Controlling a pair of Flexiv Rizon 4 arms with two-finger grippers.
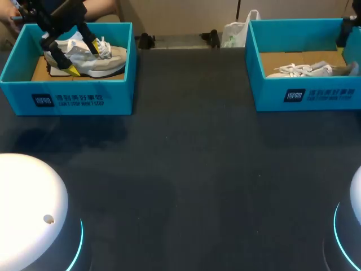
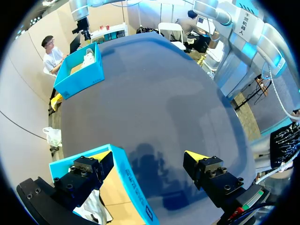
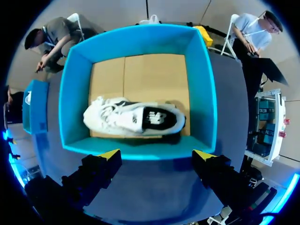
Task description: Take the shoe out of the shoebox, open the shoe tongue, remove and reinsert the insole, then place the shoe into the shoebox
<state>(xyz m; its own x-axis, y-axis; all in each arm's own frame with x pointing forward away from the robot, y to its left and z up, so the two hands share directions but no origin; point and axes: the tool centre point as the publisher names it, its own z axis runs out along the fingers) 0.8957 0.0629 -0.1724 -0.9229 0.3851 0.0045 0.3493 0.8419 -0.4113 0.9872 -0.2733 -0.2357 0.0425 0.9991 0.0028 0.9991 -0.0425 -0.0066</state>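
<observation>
Our left end effector [image 1: 88, 59] hangs wide open and empty over the pale shoe [image 1: 107, 63] in the left shoebox [image 1: 67, 96], at ten o'clock on the worktop [image 1: 192, 158]. Only its wrist view shows it straddling the box wall. Our right end effector [image 3: 159, 154], likewise spread and empty, hovers above the right shoebox [image 3: 206, 93] at two o'clock, where a white shoe [image 3: 136, 117] lies.

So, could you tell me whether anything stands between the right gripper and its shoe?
Nothing covers the shoe in the open-topped box. Only its near wall lies between the open right gripper and the shoe, so the gripper should probably come in from above.
</observation>
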